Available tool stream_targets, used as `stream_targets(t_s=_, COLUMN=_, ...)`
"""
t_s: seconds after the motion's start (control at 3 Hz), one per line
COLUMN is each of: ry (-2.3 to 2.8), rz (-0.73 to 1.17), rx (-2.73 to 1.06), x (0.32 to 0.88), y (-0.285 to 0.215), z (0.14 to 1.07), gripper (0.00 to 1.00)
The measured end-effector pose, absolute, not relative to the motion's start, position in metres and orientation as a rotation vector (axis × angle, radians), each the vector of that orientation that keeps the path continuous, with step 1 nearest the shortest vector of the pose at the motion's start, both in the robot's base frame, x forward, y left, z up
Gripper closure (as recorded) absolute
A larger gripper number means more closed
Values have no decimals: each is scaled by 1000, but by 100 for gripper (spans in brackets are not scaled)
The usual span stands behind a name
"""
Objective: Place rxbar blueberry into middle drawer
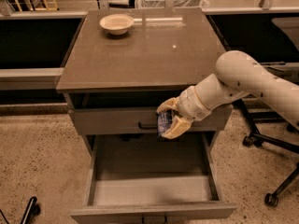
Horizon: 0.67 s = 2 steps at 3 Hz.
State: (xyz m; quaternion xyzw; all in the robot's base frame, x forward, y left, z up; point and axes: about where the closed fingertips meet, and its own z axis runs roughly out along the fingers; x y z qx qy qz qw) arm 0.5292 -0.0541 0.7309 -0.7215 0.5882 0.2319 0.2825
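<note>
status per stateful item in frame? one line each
gripper: shut on the rxbar blueberry, in front of the top drawer's face
rxbar blueberry: held, above the middle drawer, not yet in it
middle drawer: pulled open
top drawer: looks shut
bowl: upright on the cabinet top

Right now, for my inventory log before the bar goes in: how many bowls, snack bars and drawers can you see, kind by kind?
Bowls: 1, the cream bowl on the cabinet top.
Snack bars: 1, the rxbar blueberry, gripped by the claw above the open drawer.
Drawers: 2, the top drawer shut, the middle drawer pulled open.
Total: 4.
</note>
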Motion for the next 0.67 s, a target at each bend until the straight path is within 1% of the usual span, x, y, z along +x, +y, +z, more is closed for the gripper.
stream_targets(t_s=0.67, ry=1897, rz=732, rx=-1779, x=467, y=-126, z=615, gripper=100)
